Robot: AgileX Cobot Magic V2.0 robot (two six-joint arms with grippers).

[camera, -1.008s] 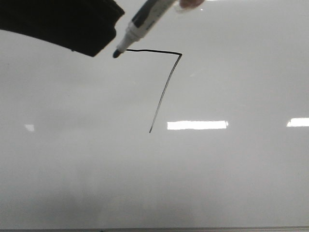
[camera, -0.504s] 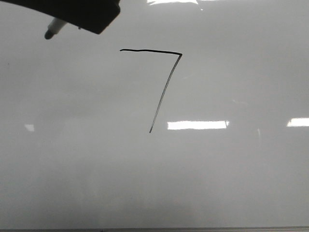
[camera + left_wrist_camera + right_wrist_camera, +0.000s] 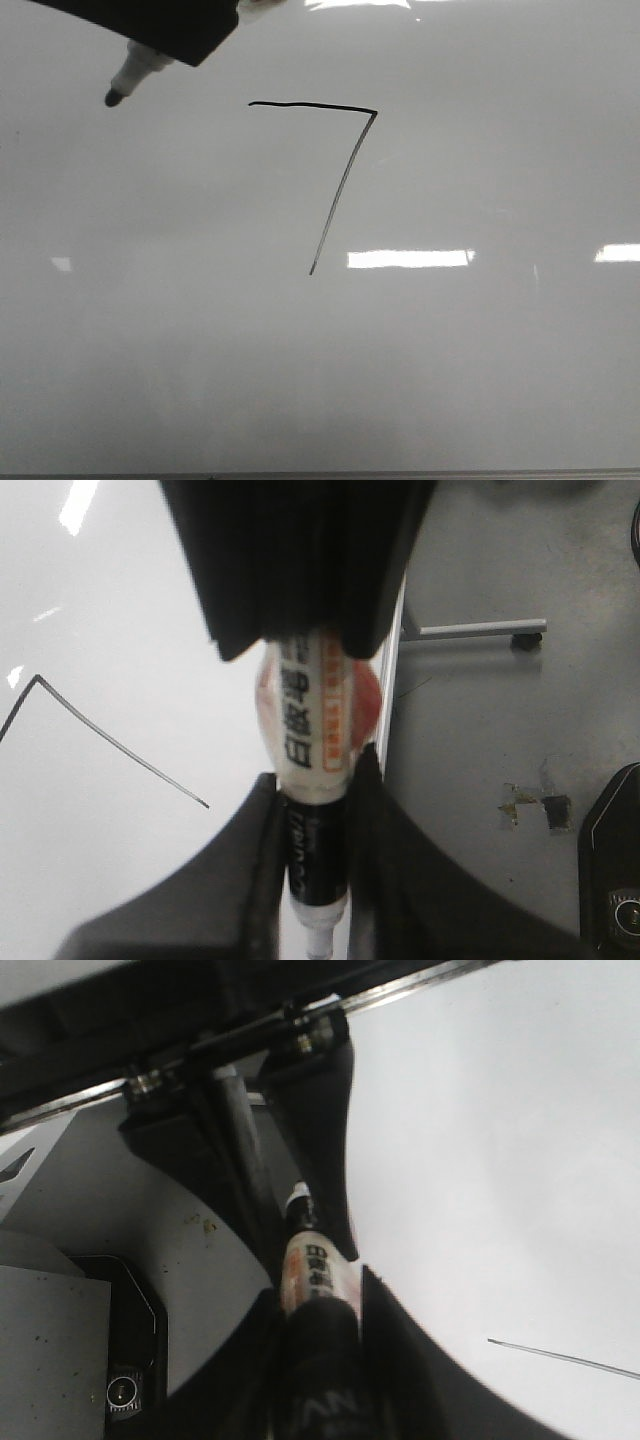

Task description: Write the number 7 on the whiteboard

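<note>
The number 7 [image 3: 340,180] is drawn in black on the whiteboard [image 3: 480,360], with a short top stroke and a long, fainter slanted downstroke. Part of it shows in the left wrist view [image 3: 110,745] and a stroke end in the right wrist view [image 3: 560,1355]. My left gripper [image 3: 315,780] is shut on the marker [image 3: 315,730] at its black band near the tip. My right gripper [image 3: 318,1300] is shut on the marker's [image 3: 312,1270] rear end. In the front view the marker tip [image 3: 113,97] pokes out under a black gripper [image 3: 150,25], up and left of the 7 and apart from it.
The whiteboard's thin dark front edge [image 3: 320,474] runs along the bottom. Bright light glare [image 3: 408,259] lies right of the 7. Past the board's side edge are grey floor, a metal leg with a castor [image 3: 480,630] and a black device [image 3: 615,870].
One second ago the marker tip was at the left end of the 7's top stroke. It has moved away up and to the left, and since half a second ago has dipped slightly lower.
</note>
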